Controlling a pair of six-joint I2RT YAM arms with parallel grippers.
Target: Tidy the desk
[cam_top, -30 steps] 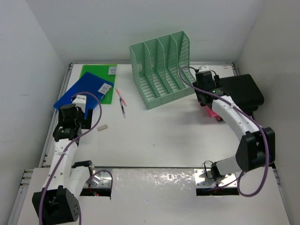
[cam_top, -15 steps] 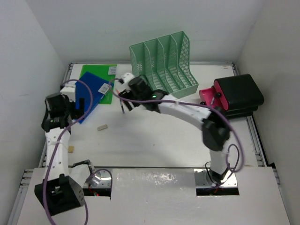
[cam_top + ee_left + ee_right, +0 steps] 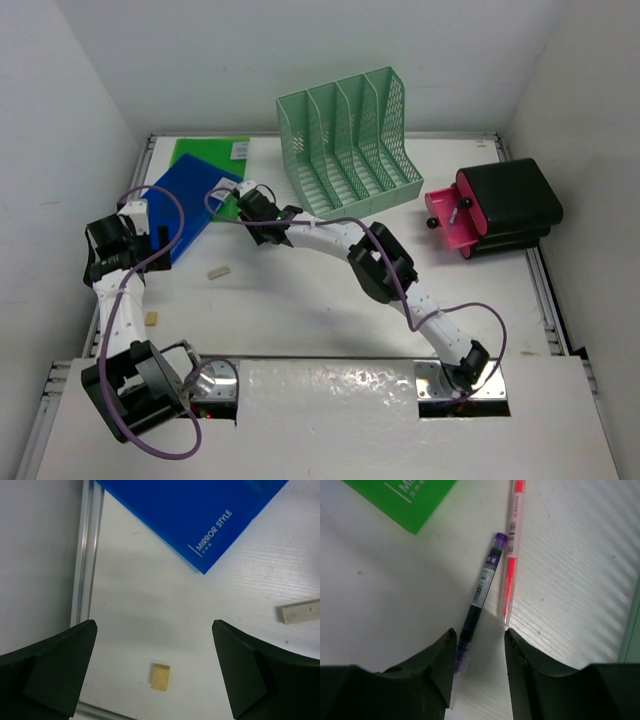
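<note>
The counter (image 3: 330,300) is lying flat beneath both arms, its white ribbed surface filling the wrist views, with a silver rail (image 3: 86,555) running down its left edge.

The left end effector (image 3: 154,625) is hanging over the counter's left side beside that rail. Its jaws are standing wide apart and gripping nothing. A small tan block (image 3: 160,676) is sitting on the counter between them, clear of both fingers. A corner of the blue folder (image 3: 190,515) is pointing toward the gap, and a pale strip (image 3: 300,613) is lying off to the right.

The right end effector (image 3: 480,635) is reaching across to the counter's far middle, close above the surface. Its jaws are standing partly apart, straddling the lower end of a purple pen (image 3: 481,597). The gap is wider than the pen, so nothing is being clamped. A red pen (image 3: 511,555) is lying just beside the purple one, below a green folder (image 3: 400,495).

The purple pen's tip is slipping out of sight beside the left finger, so contact there is hard to judge. In the top view the arm is covering both pens. Both folders are being cut off by the wrist frames, and the print on the pen labels is too small to read.
</note>
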